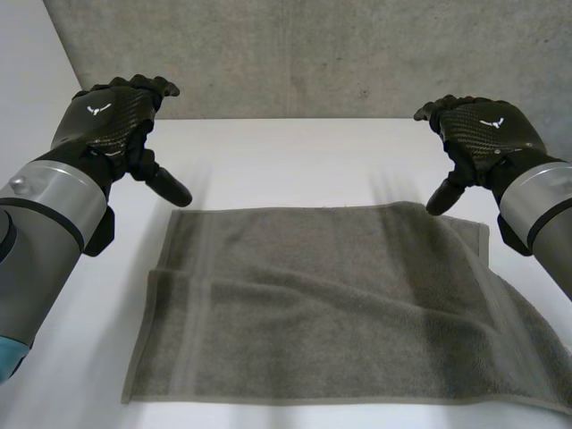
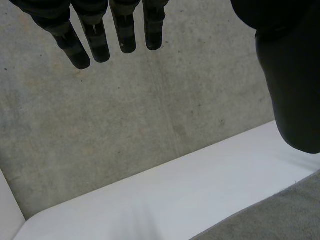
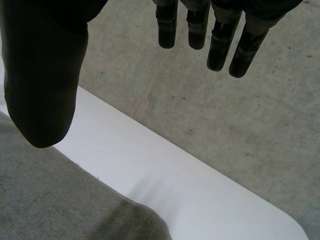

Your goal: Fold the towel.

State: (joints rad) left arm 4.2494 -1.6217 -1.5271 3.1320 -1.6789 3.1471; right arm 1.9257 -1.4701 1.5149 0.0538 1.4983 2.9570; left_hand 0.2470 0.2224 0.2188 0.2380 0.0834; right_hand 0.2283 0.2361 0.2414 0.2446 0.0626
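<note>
A grey-brown towel lies spread flat on the white table, its right part folded over near the table's right side. My left hand hovers above the towel's far left corner, fingers straight, thumb apart, holding nothing. My right hand hovers above the far right corner, open and empty too. In the left wrist view the fingers reach toward the wall, with the towel's edge below the thumb. In the right wrist view the towel's far edge lies under the thumb.
A grey concrete wall stands right behind the table's far edge. Bare table runs between the towel and the wall.
</note>
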